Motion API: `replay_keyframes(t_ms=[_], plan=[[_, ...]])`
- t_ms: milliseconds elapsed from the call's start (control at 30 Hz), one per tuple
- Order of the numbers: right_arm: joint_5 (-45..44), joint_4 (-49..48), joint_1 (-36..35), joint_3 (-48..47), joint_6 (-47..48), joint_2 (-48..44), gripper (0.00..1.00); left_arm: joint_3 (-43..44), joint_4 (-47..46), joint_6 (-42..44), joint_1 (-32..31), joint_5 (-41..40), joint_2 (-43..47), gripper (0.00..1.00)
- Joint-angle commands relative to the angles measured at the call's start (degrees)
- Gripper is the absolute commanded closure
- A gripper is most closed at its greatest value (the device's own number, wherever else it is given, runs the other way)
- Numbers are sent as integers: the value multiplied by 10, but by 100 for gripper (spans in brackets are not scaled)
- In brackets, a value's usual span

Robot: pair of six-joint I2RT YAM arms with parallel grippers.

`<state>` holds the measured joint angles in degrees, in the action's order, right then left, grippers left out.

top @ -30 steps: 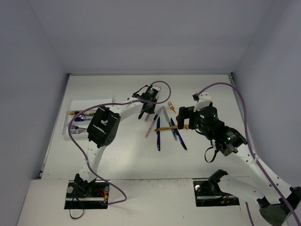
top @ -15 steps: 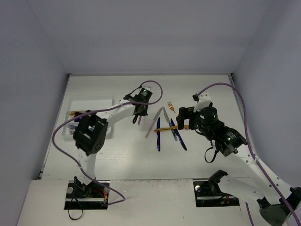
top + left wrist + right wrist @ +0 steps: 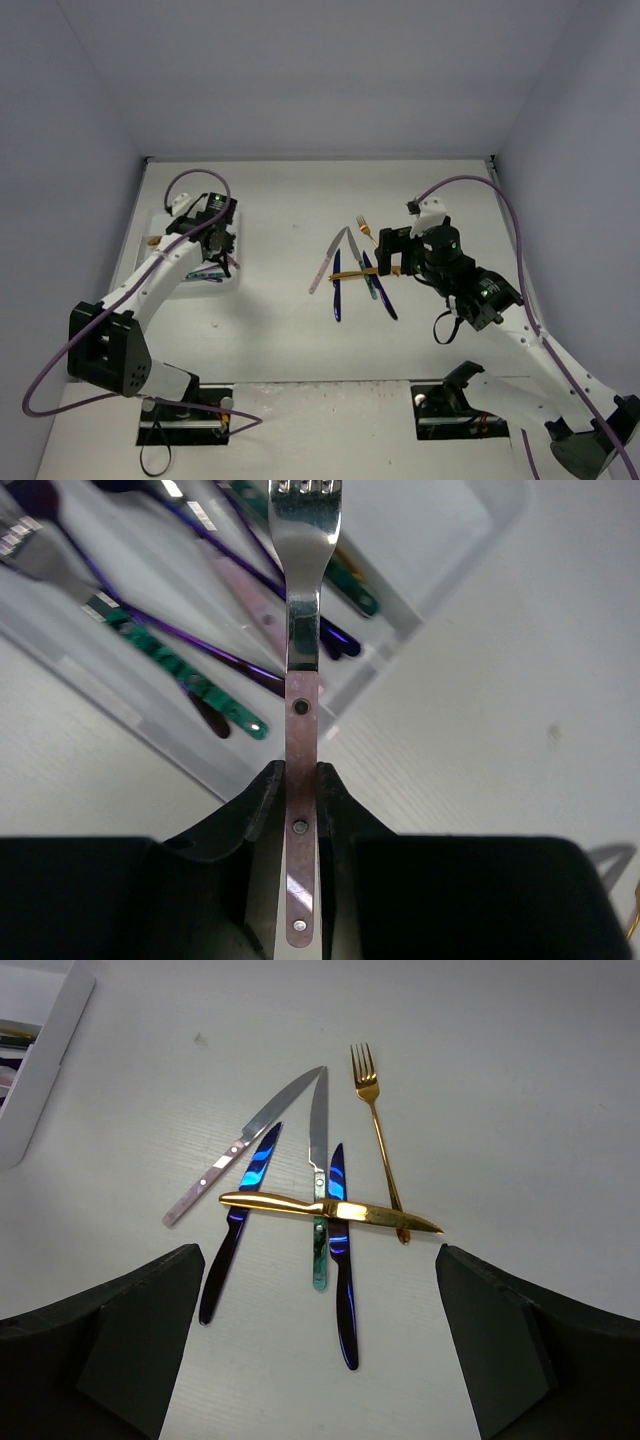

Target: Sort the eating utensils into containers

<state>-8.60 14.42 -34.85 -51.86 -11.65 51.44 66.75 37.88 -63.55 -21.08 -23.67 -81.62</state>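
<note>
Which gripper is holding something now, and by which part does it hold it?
Left gripper holds the pink-handled fork by its handle; right gripper is open, empty.

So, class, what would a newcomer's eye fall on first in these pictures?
The left gripper pinches a pink-handled fork over the white tray on the left. In the middle, a gold knife lies across a fan of knives, the open right gripper close by.

The fork showed a silver head and a pale pink riveted handle between black fingers. The white tray held green-marbled handles and purple handles. On the white worktop lay a gold knife, a gold fork, two dark blue knives, a pink-handled knife and a teal-handled knife.
</note>
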Motion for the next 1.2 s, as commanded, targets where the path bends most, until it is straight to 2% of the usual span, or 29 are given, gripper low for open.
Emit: replay_keyframes(t_ms=[0,200,333,567,800,933,1167], plan=[[-4,-24,3,-6,12,2,0,-29,28,-152,56,2,47,100],[-7,-23,3,4,10,-16,0,-74,39,-240,134,27,51,100],[-11,-23,3,12,10,-28,0,-73,37,-246,183,51,26,100],[-19,-23,3,17,17,-27,0,-50,37,-270,222,56,-26,100],[-20,-23,3,15,16,-21,0,-27,35,-279,239,56,-68,88],[-21,-23,3,15,15,-18,0,-17,35,-277,240,66,-79,72],[-24,-24,3,7,18,9,0,-25,35,-252,238,90,-45,55]])
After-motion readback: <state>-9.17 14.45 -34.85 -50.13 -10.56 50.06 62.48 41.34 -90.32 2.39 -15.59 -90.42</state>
